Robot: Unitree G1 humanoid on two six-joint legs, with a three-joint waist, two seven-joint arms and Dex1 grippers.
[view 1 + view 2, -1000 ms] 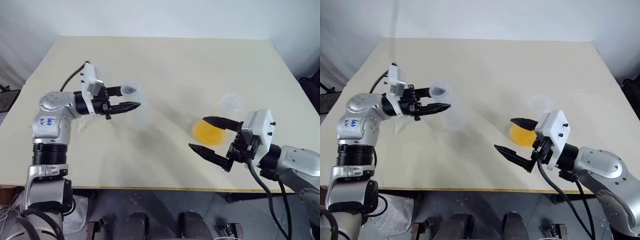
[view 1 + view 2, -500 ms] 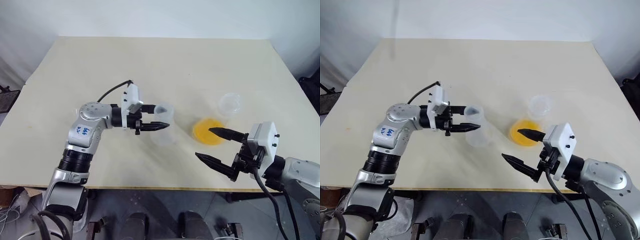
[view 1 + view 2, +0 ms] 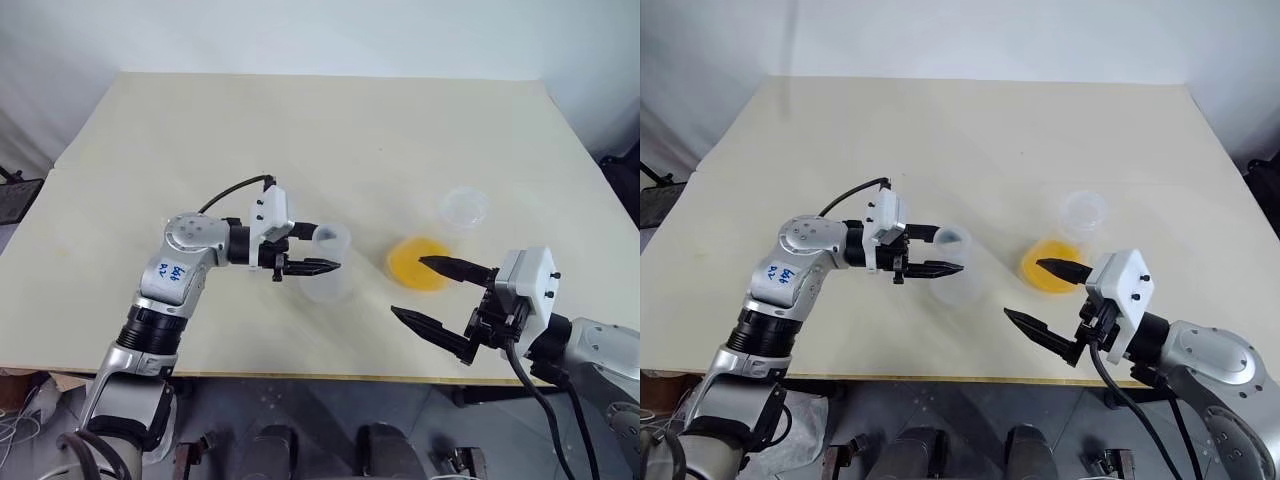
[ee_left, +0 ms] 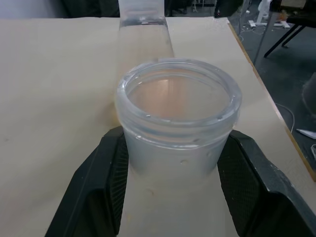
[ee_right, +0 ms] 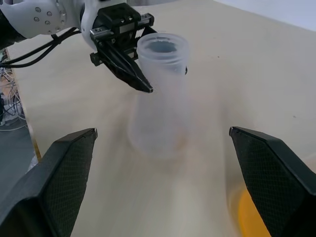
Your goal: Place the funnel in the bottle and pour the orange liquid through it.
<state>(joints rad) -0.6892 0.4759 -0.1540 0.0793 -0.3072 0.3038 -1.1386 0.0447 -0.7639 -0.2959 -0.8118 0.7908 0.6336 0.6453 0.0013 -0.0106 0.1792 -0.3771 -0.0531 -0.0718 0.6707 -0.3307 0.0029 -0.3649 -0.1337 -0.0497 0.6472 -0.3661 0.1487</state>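
While the left gripper was clamped on the neck of the bottle mid-table, left of the orange liquid, I'd have set it down flat and upright before letting go. The right gripper hung wide open, empty, near the table's front edge. The funnel was hard to make out; maybe that clear thing behind the liquid.

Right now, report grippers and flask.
Left gripper shut on clear conical plastic flask, at its neck. Right gripper open, empty, beside cup of orange liquid. Nothing between them.
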